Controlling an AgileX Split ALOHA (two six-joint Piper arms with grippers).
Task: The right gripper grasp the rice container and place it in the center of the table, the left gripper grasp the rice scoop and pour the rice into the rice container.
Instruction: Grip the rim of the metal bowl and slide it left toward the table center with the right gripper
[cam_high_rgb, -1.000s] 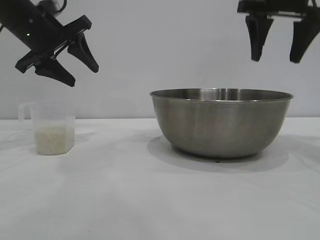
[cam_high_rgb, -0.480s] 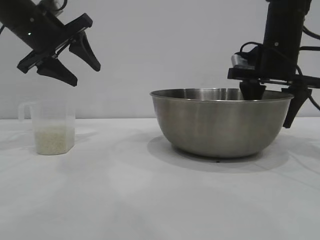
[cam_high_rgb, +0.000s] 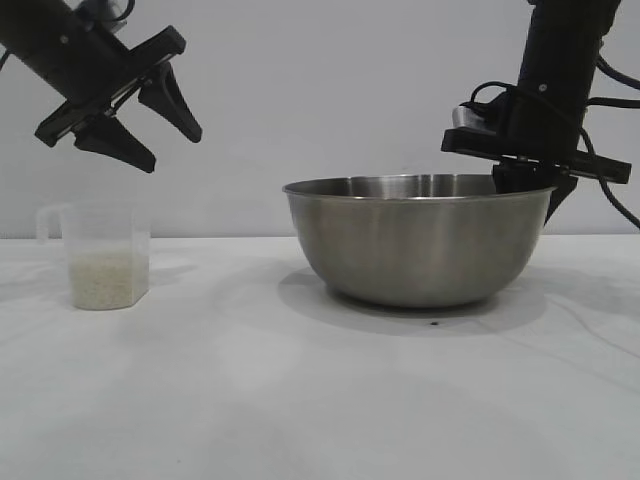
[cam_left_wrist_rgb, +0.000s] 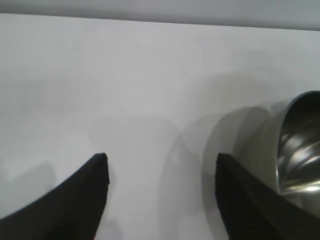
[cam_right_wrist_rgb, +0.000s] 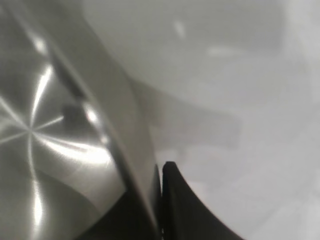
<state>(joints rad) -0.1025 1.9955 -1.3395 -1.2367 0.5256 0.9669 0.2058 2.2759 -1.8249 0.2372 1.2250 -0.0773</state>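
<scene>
Right gripper (cam_high_rgb: 540, 196) down at the bowl (cam_high_rgb: 418, 245), fingers closed tight on the rim at 3 o'clock, one inside the wall and one outside, as the right wrist view confirms. First step in progress by the look of it: bowl gripped but resting right of centre on the surface (cam_high_rgb: 250, 400), not yet placed in the middle. Cup (cam_high_rgb: 100, 255) untouched at 9 o'clock of the bowl, well apart, upright, rice (cam_high_rgb: 100, 280) filling its lower part. Left gripper (cam_high_rgb: 140, 125) hovering above the cup, fingers about half open, holding nothing. Scooping and pouring not begun. Plenty of bare surface between cup and bowl for a slide toward 9 o'clock; front edge far off.
</scene>
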